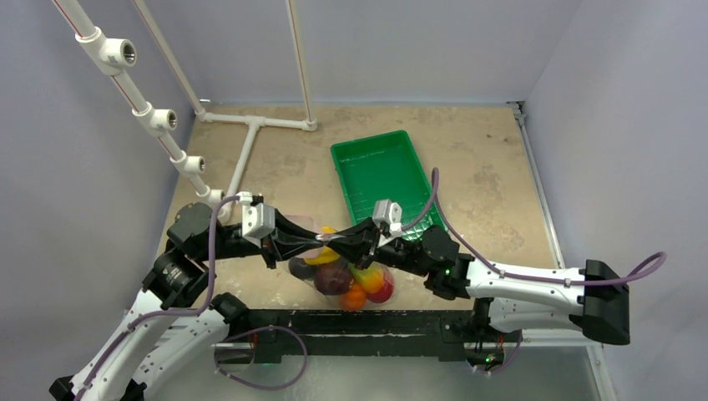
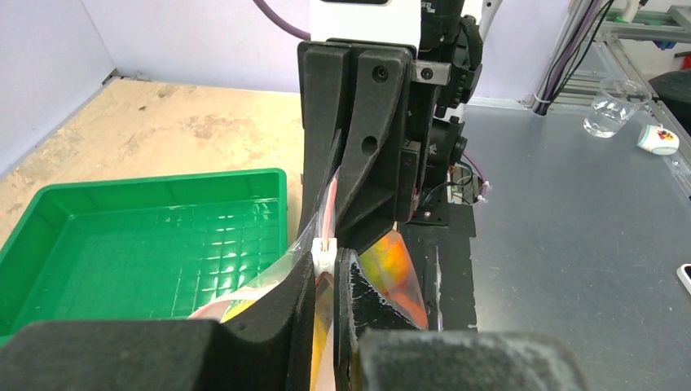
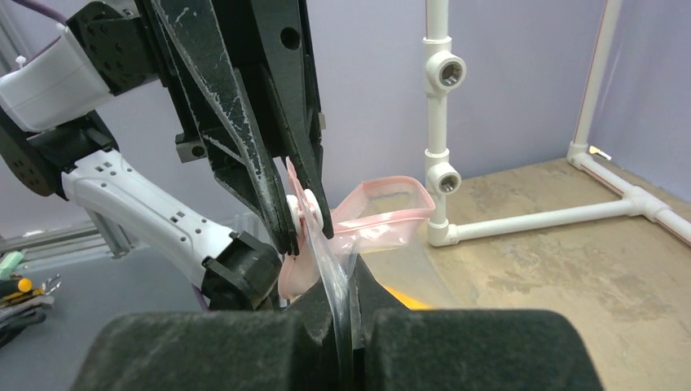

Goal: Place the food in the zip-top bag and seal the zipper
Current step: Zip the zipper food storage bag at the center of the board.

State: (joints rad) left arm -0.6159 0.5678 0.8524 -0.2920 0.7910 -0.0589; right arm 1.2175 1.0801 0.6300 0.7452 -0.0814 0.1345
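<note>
The clear zip-top bag (image 1: 367,271) hangs between both grippers just above the table's near edge. The food (image 1: 334,278) is inside it: a purple eggplant, an orange, a red tomato and yellow pieces. My left gripper (image 1: 321,242) (image 2: 327,259) is shut on the white slider (image 2: 325,257) of the pink zipper (image 2: 330,204). My right gripper (image 1: 344,242) (image 3: 349,281) faces it, shut on the bag's clear film just beside the slider (image 3: 297,208). Beyond the slider, part of the zipper (image 3: 383,191) gapes in a loop in the right wrist view.
A green plastic tray (image 1: 380,171) (image 2: 147,252) lies behind the grippers with nothing in it. A white pipe frame (image 1: 250,125) (image 3: 444,122) stands at the table's back left. Purple walls close in the table on three sides.
</note>
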